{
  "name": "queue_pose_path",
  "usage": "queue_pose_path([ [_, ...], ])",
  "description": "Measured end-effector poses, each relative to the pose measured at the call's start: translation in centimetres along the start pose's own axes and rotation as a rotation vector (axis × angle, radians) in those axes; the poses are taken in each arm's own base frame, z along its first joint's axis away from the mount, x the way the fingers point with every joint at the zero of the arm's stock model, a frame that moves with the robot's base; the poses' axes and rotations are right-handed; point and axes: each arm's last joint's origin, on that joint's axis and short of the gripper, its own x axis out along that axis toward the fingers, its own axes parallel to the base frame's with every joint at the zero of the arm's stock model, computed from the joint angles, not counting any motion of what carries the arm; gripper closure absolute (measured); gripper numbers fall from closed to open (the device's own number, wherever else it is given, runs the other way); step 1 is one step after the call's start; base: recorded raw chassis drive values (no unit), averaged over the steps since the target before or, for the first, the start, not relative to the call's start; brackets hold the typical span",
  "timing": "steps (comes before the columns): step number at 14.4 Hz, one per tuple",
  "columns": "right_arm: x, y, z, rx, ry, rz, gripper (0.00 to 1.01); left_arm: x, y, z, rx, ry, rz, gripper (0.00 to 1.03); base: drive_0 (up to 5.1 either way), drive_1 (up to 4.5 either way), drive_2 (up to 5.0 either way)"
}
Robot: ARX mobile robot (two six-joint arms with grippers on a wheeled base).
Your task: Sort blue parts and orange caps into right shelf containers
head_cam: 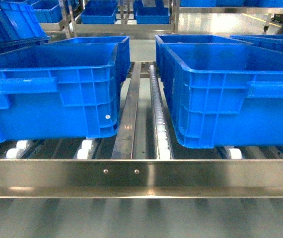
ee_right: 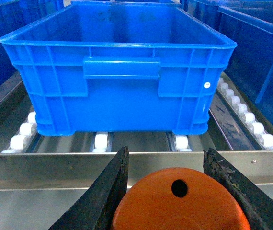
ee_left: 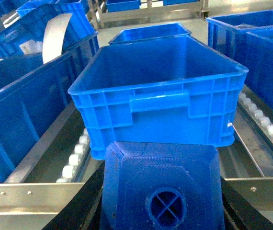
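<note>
In the left wrist view my left gripper point(ee_left: 161, 191) is shut on a blue part point(ee_left: 141, 167), whose round cross-shaped hole faces the camera. Black fingers point(ee_left: 91, 196) flank it on both sides. In the right wrist view my right gripper point(ee_right: 165, 151) is shut on an orange cap point(ee_right: 175, 206), its flat top showing one small hole. Both hover just in front of the shelf rail point(head_cam: 141, 176). Large blue containers point(head_cam: 52, 94) point(head_cam: 231, 99) stand on the rollers behind the rail. One container point(ee_left: 160, 96) lies ahead of the left gripper and a container point(ee_right: 122, 86) ahead of the right. Neither gripper shows in the head view.
A steel divider point(head_cam: 129, 114) and a roller track point(head_cam: 156, 109) run between the two front crates. More blue crates point(head_cam: 99, 12) stand on racks behind. Another crate point(ee_left: 21, 105) sits close on the left, one point(ee_right: 256, 52) on the right.
</note>
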Motion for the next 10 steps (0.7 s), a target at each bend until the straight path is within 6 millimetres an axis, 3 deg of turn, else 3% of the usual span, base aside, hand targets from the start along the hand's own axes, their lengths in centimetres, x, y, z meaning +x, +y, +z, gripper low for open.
queue_pose_path([
  [2,0.01,0.00,-0.02,-0.001,0.001,0.000,0.60,0.06,-0.02,-0.07,0.002,0.007,0.000,0.59,0.0,4.30,-4.3],
  [10,0.00,0.00,0.00,0.000,0.000,0.000,0.60,0.02,0.00,-0.03,0.001,0.003,0.000,0.59,0.0,0.00,0.0],
])
